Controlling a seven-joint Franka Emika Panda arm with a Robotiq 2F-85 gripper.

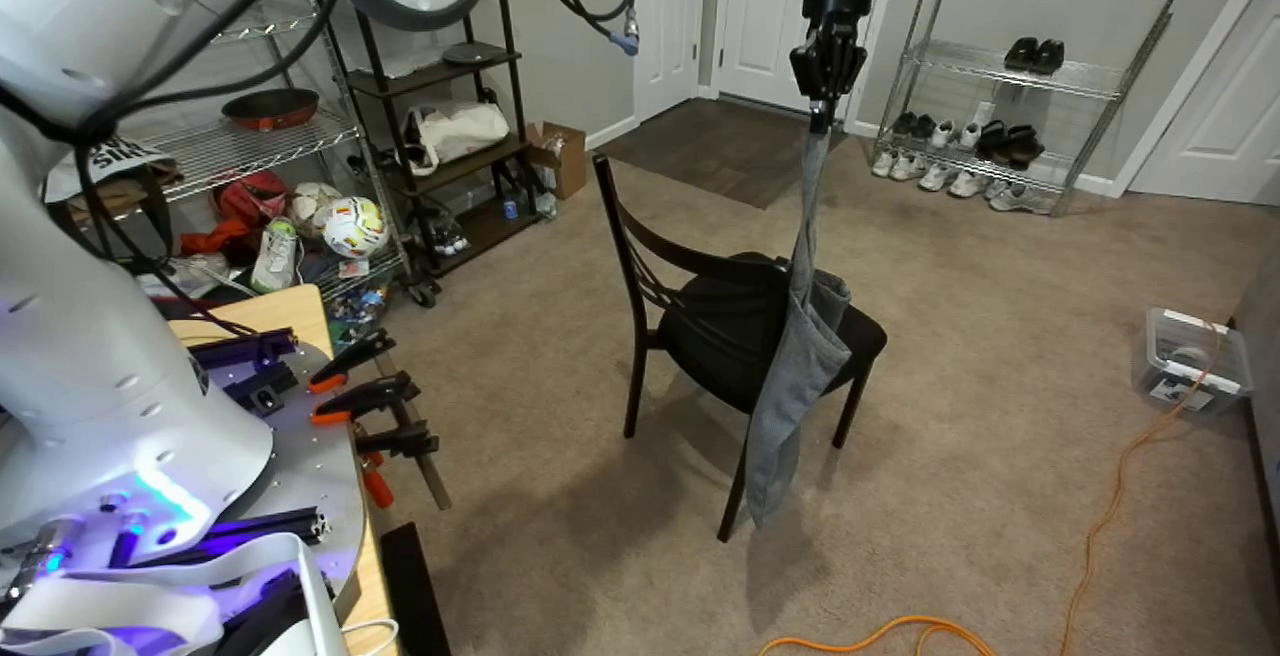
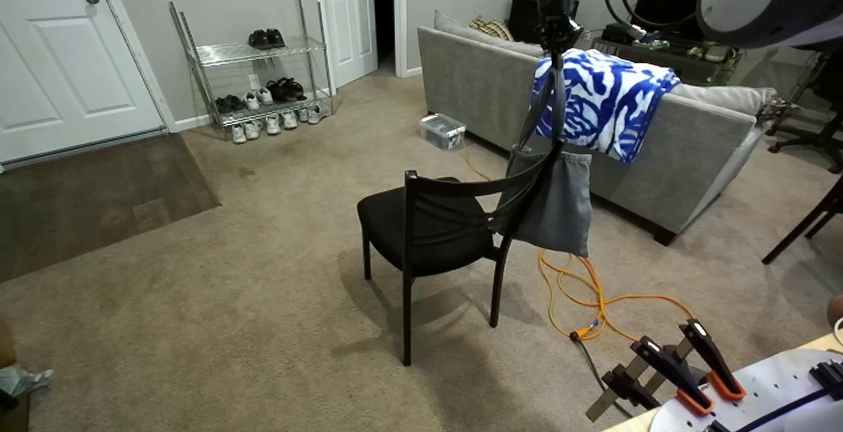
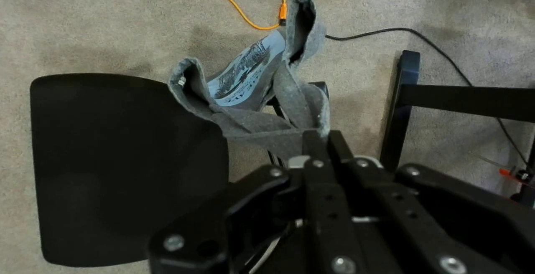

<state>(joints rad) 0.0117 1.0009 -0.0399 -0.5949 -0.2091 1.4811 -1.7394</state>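
While the arm (image 1: 110,336) reaches out over the carpet (image 1: 500,386), its gripper (image 1: 820,119) points straight down with the fingers (image 3: 313,145) nearly together, straps (image 1: 811,186) of a grey bag (image 1: 790,386) pinched at the tips. Bag hangs from them, its body well below the gripper, beside the backrest (image 2: 471,189) of a black chair (image 2: 388,221); it overlaps one end of that backrest in both exterior views. Whether a strap passes around that end or only alongside it, I cannot tell.

Wrist view: upper edge of the bag crumpled into open folds, a pale blue printed panel (image 3: 246,73) showing between them. Chair seat (image 3: 125,169) appears to the left of the bag; part of the backrest shows beneath it.

Surroundings: an orange cord (image 2: 639,297) lies in loops on the carpet near the chair, with a clear plastic bin (image 1: 1190,366) farther off beside a grey sofa (image 2: 474,70). A blue-and-white blanket (image 2: 599,99) drapes over the sofa's back. Wire rack (image 1: 975,69) by the wall carries shoes (image 1: 1035,56) on its shelves. At the arm's base, black-and-orange clamps (image 1: 370,396) are fixed at the edge of the table (image 1: 288,308). Beyond it, in an exterior view, a frying pan (image 1: 270,109) rests on metal shelving (image 1: 230,151), with a patterned ball (image 1: 355,226) on the level below. Next to it stands a dark shelf unit (image 1: 420,81) holding a white bag (image 1: 465,131).
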